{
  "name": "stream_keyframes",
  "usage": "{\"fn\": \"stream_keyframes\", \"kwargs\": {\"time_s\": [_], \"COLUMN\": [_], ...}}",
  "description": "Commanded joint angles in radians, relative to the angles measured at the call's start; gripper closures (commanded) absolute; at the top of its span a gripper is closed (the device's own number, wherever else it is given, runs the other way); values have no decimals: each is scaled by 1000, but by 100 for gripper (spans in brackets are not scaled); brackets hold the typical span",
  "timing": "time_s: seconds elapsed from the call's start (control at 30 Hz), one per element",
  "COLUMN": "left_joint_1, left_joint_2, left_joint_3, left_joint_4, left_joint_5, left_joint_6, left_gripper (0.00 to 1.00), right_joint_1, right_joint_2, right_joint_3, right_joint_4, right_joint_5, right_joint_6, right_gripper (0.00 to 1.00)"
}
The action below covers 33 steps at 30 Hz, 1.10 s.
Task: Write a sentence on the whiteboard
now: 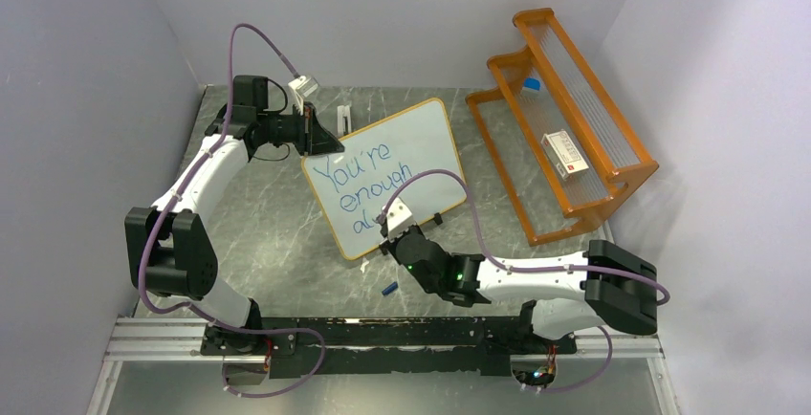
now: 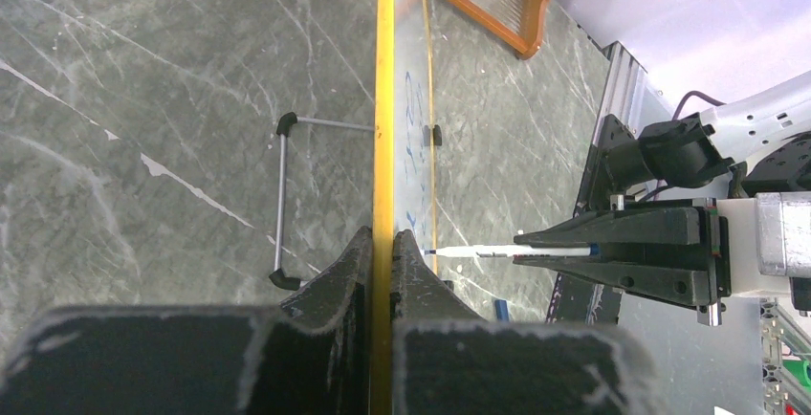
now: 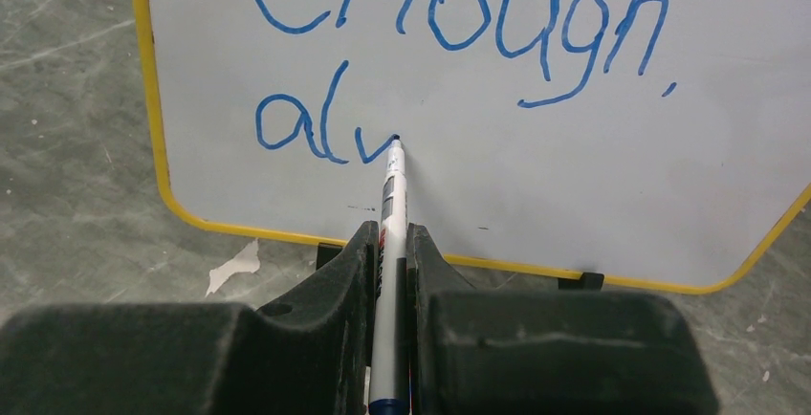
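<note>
- Across the middle of the top view, the whiteboard [image 1: 421, 142] is standing propped on a grey marbled table [image 1: 258, 233]. Its yellow-orange frame is running around blue writing that is reading "You're enough, alv".
- At the board's upper left corner, the left gripper [image 2: 383, 243] is clamping tight on the frame's edge, one finger on each face.
- Near the board's lower edge, the right gripper [image 3: 387, 243] is squeezing a white marker [image 3: 392, 195] between closed fingers. The marker's tip is touching the board at the end of the last blue stroke.
- On the board's back side in the left wrist view, a thin wire stand [image 2: 281, 200] with black corners is meeting the frame.
- At the upper right of the top view, an orange rack [image 1: 612, 188] is sitting on the table, apart from the board, and is carrying a small white box [image 1: 564, 155].
- Just below the right gripper in the top view, a small blue piece [image 1: 388, 289] is lying on the table.
- Pale plain walls [image 1: 402, 13] are closing the table in on three sides, and a metal rail [image 1: 153, 338] is running along the bottom edge under the arm bases.
</note>
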Motion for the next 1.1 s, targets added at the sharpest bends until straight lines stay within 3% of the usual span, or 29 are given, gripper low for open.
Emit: {"fn": "stream_keyframes", "kwargs": {"time_s": [0.0,0.37,1.07], "left_joint_1": [-5,-5,-5], "left_joint_2": [38,38,35], "left_joint_3": [-2,-4,-3], "left_joint_4": [-36,-35,-37], "left_joint_5": [-98,-97,-98], "left_joint_6": [68,67,70], "left_gripper": [95,95,95], "right_joint_1": [-16,-16,-45], "right_joint_2": [-27,-45,-21], "right_joint_3": [-11,-36,7], "right_joint_4": [-46,-91,17], "right_joint_5": [8,-1,18], "right_joint_6": [32,64,-23], "right_gripper": [100,100,100]}}
